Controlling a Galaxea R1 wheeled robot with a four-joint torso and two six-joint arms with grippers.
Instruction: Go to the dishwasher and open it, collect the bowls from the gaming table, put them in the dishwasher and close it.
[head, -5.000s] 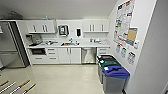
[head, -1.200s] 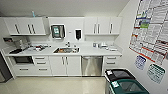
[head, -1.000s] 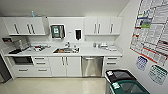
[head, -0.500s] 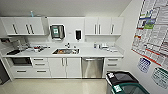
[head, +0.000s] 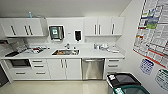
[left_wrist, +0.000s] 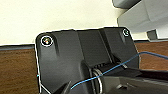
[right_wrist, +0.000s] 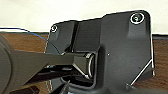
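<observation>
**K:** Head view has the dishwasher (head: 93, 68). Brushed steel front, horizontal bar handle along the top edge, door closed. Built in under the white countertop (head: 95, 53), just right of the sink (head: 65, 52).

**M:** What's beside it?

**K:** White double cabinet doors (head: 64, 68) touching its left side, a stack of white drawers (head: 113, 65) on its right. Dark-lidded bins (head: 122, 83) stand on the floor in front of those drawers, near the dishwasher's lower right corner but apart from it. Posters (head: 153, 32) cover the right-hand wall.

**M:** Anything above?

**K:** White wall cabinets (head: 103, 25), a paper towel dispenser (head: 56, 32) and a dark soap dispenser (head: 77, 35) over the sink. Small items sit on the counter above the dishwasher; too blurred to name.

**M:** Jaws?

**K:** Can't tell, either side. Left wrist view: the robot's dark plate, a blue cable (left_wrist: 110, 71) across it, wood-brown floor (left_wrist: 17, 70) and a pale floor beyond. Right wrist view: same plate and jointed bar over the same brown floor. No fingers can be made out, nothing seen held or touched.
</observation>
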